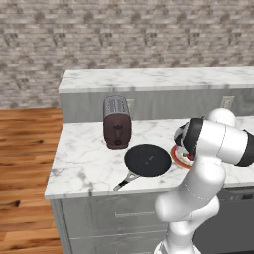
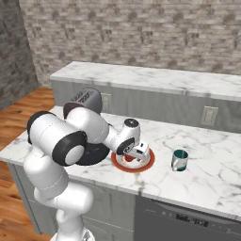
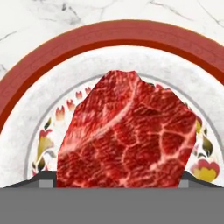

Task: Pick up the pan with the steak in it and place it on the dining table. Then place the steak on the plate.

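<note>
The plate [image 3: 109,35] lies directly under the jaws, and the steak [image 3: 127,135] rests on its cream centre, filling the space straight ahead of the fingertips in the hand view. There the meat covers most of the painted flower pattern, with the broad orange-red rim arching beyond it and the marble of the dining table [image 3: 35,17] past the rim. The two dark tips peek out at either side of the steak's near edge, set wide apart; the jaws stand spread, and whether they touch the meat cannot be told.

The pan [image 1: 147,160] sits on the dining table just beside the plate, on the far side from the cup, its black bowl holding nothing and its short handle pointing toward the table's front edge.

From the right base camera the gripper [image 2: 136,154] is seen low over the plate, with a sliver of red steak beneath it, and a green cup [image 2: 179,160] stands on the marble near the plate on the side away from the pan; what the cup holds cannot be seen. The left base camera shows the plate only as an orange crescent behind the forearm, but gives the whole pan and a dark red toaster [image 1: 117,122] standing behind it, toward the raised tier.
</note>
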### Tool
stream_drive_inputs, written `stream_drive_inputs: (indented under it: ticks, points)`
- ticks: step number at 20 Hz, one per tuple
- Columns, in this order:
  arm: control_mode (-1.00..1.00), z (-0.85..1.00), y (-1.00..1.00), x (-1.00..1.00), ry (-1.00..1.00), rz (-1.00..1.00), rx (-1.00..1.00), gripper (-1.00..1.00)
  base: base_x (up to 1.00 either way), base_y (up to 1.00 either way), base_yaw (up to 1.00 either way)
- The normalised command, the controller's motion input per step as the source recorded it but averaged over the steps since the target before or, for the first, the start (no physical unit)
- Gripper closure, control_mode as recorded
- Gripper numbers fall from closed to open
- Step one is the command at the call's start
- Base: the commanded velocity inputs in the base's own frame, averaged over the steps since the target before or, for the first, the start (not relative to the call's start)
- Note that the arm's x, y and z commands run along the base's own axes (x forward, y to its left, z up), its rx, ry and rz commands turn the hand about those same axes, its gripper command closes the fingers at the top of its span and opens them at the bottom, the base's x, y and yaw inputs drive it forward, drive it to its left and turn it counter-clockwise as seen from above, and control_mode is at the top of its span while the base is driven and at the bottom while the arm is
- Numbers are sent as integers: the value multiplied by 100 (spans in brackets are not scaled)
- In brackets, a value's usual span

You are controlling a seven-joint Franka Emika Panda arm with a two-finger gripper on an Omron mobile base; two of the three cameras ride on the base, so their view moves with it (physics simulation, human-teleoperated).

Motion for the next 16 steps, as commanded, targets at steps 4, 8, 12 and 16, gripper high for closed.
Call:
stream_drive_inputs:
  ticks: [4, 8, 12, 16]
  points:
    - [-100, -1, 0, 0, 0, 0, 0, -100, 0, 0, 0]
    - [-100, 13, -1, 0, 0, 0, 3, -100, 0, 0, 0]
    - [-100, 30, 0, 0, 0, -1, 4, -100, 0, 0, 0]
    - [-100, 39, 0, 0, 0, -1, 3, -100, 0, 0, 0]
